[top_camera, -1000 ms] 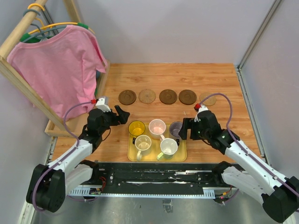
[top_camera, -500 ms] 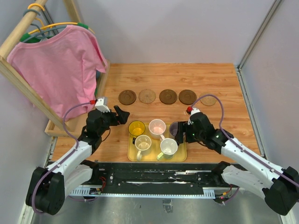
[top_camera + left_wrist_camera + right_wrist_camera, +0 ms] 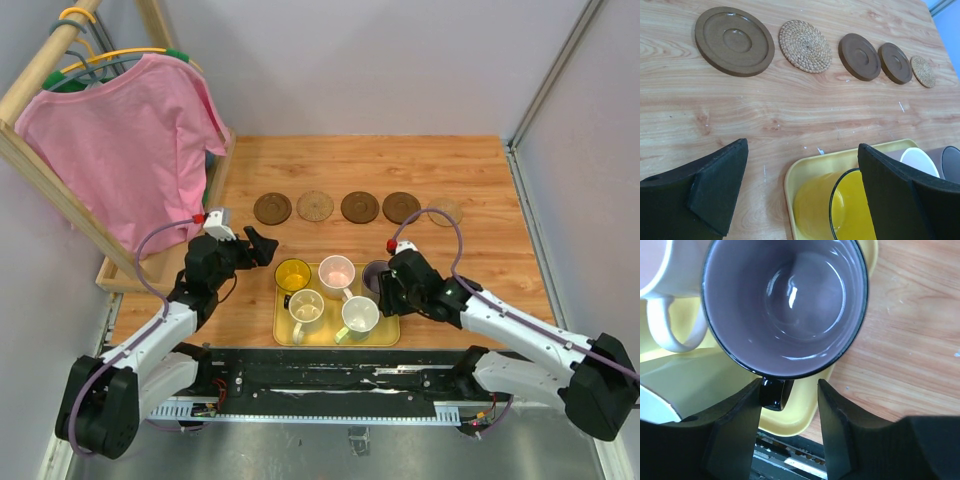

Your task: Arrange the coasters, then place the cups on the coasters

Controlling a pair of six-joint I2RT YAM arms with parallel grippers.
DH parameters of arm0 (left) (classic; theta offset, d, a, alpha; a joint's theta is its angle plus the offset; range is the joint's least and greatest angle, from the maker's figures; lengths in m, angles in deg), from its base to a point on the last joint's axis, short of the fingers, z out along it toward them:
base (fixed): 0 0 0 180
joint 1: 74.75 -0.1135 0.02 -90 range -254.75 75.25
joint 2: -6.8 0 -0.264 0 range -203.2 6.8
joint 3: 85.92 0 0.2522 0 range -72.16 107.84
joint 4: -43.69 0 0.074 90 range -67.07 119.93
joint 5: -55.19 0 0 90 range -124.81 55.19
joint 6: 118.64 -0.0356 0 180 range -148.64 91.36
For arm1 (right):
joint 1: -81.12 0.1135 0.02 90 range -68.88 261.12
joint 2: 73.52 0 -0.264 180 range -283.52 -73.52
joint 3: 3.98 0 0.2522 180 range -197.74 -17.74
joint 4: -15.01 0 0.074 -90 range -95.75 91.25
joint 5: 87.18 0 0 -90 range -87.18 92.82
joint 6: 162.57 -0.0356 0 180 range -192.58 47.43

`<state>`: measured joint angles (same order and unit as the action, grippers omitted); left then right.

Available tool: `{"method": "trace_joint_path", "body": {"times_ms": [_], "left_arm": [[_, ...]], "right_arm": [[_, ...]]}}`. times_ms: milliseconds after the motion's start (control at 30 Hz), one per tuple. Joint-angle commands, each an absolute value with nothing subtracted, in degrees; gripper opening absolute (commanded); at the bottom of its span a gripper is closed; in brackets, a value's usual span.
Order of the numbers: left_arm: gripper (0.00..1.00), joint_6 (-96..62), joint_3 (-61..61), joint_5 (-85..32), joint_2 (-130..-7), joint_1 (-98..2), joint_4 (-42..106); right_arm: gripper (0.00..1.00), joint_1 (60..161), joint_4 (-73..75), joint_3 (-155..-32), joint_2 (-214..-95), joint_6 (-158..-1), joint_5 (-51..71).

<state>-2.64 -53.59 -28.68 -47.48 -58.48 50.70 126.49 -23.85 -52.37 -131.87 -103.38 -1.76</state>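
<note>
Two right claw [image 3: 789, 387] fingers [image 3: 735, 430] straddle purple cup's [image 3: 785, 305] handle [image 3: 774, 394].

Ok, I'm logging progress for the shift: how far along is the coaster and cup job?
Done: five coasters sit in a row. In hand: the right gripper straddles the handle of the grey-purple cup, not yet clamped. To do: all five cups are on the yellow tray, none on a coaster.

Bright, even light — glint in cup [image 3: 785, 305]
</note>
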Motion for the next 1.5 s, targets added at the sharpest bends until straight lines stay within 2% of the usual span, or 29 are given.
{"method": "trace_joint_path", "body": {"times_ms": [0,233,700,1067,1467], "left_arm": [[0.95,-2.7,-53.8,-28.0,-48.2,-58.0,53.0],[0.95,-2.8,-53.8,-27.8,-49.0,-58.0,53.5],[0.95,-3.2,-54.2,-28.5,-48.2,-58.0,52.6],[0.95,-3.2,-54.8,-28.8,-48.3,-58.0,53.0],[0.95,-2.9,-55.2,-28.7,-48.0,-58.0,53.0]], "right_arm": [[0.47,127.4,-28.5,-52.7,-131.3,-104.7,-7.6],[0.47,127.4,-30.1,-52.1,-129.0,-104.8,-8.3],[0.45,127.4,-24.4,-53.4,-136.2,-102.6,-6.3],[0.43,127.5,-22.7,-53.0,-136.8,-102.5,-6.4],[0.37,127.5,-21.8,-51.8,-136.6,-102.8,-6.5]]}}
